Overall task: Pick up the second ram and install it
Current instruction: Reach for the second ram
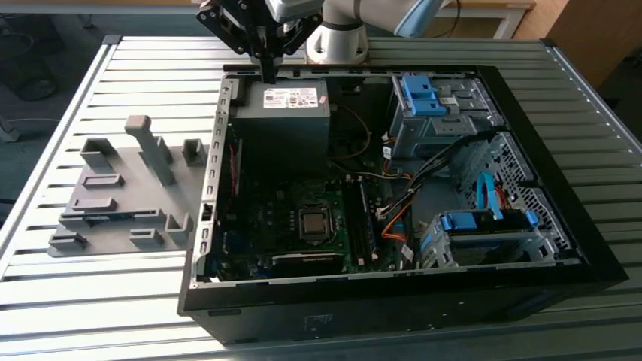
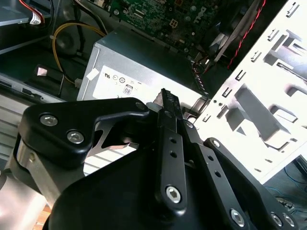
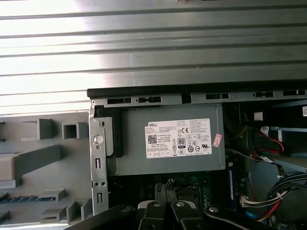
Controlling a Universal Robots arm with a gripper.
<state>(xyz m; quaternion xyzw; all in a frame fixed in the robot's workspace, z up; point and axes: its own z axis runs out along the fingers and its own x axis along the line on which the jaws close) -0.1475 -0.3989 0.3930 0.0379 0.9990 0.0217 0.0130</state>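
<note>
Second ram (image 1: 101,219), the long, thin, flat dark stick, where is it? (Ana)

It lies flat in a low slot of the grey plastic tray (image 1: 105,244) with the upright blocks, on the exterior view's left. In the first wrist view the second ram (image 3: 19,197) looks like a dark bluish strip in that tray. (Ben)

And the black metal gripper (image 1: 269,79)? (Ana)

It hangs above the grey metal power box (image 1: 284,120) with the white label. That is near the far wall of the big black computer case (image 1: 401,301) in the exterior view. It is well apart from the stick and the tray. (Ben)

Are its fingers apart? (Ana)

No. In both wrist views the gripper (image 2: 165,96) (image 3: 168,207) has its fingers (image 3: 154,213) pressed together. I see nothing between them. (Ben)

What is the tray on? (Ana)

It sits on the silver metal table (image 1: 101,301) made of long slats, just beside the open case. Inside the case is a dark green board (image 1: 291,203) with orange wires (image 1: 393,226) near it. (Ben)
</note>
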